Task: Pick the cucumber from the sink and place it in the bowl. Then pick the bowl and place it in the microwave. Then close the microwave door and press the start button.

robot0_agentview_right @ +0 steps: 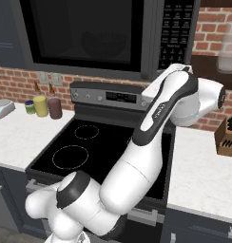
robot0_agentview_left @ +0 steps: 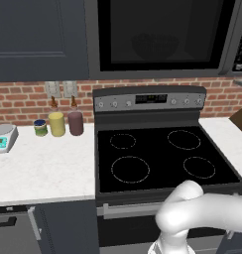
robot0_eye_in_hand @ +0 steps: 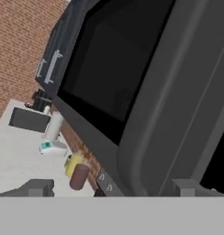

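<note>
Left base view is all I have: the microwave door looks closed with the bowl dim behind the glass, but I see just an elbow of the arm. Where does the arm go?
Observer: In the right base view the arm rises over the stove, and its upper end is beside the button panel, right of the door.
Operator: Is the gripper open?
Observer: In the hand view the gripper has its tips wide apart, holds nothing, and faces the microwave door from close up.
Operator: What is the brown thing at my right edge?
Observer: A wooden knife block on the counter right of the stove.
</note>
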